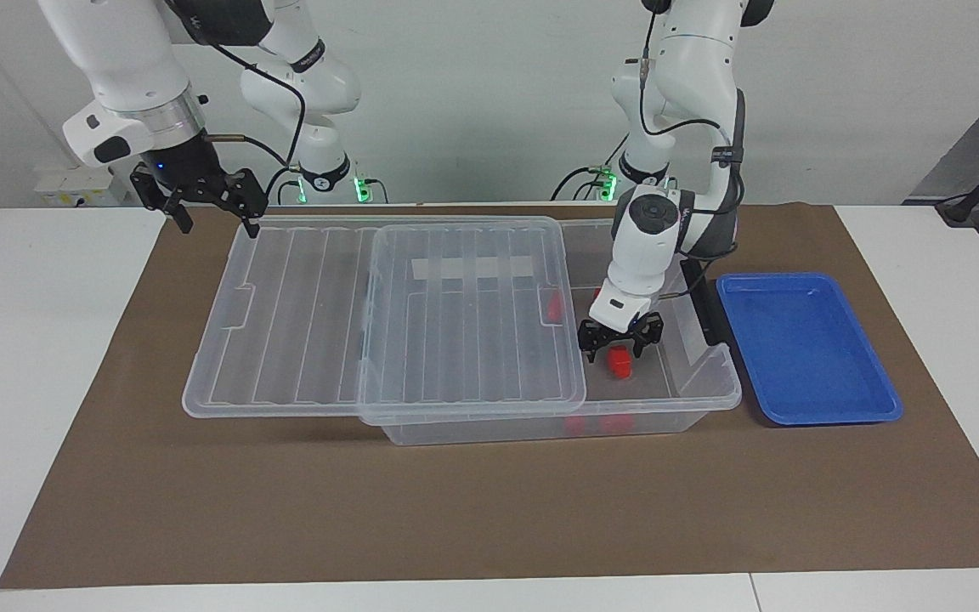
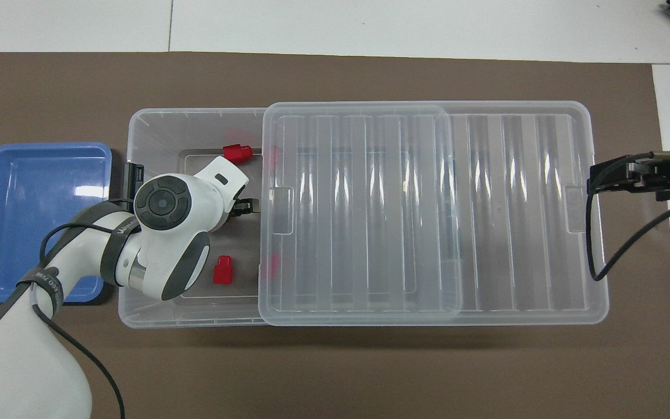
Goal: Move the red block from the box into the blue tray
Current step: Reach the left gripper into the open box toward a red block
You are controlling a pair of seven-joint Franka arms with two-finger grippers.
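Note:
The clear box (image 1: 710, 374) (image 2: 154, 128) holds several red blocks. My left gripper (image 1: 619, 347) reaches down into its uncovered end, open, its fingers on either side of one red block (image 1: 619, 364) on the box floor. The left wrist hides that block in the overhead view, where only the gripper's tips (image 2: 246, 207) show. Two more red blocks (image 2: 237, 152) (image 2: 222, 270) lie bare on the floor, one farther from the robots and one nearer. The blue tray (image 1: 804, 348) (image 2: 38, 221) sits beside the box at the left arm's end. My right gripper (image 1: 213, 212) (image 2: 594, 179) waits open over the lid's end.
The ribbed clear lid (image 1: 455, 323) (image 2: 428, 209) is slid toward the right arm's end and overhangs the box there, with red blocks (image 1: 553, 306) showing under its edge. A black clip handle (image 1: 702, 297) sits between box and tray. A brown mat (image 1: 489, 510) covers the table.

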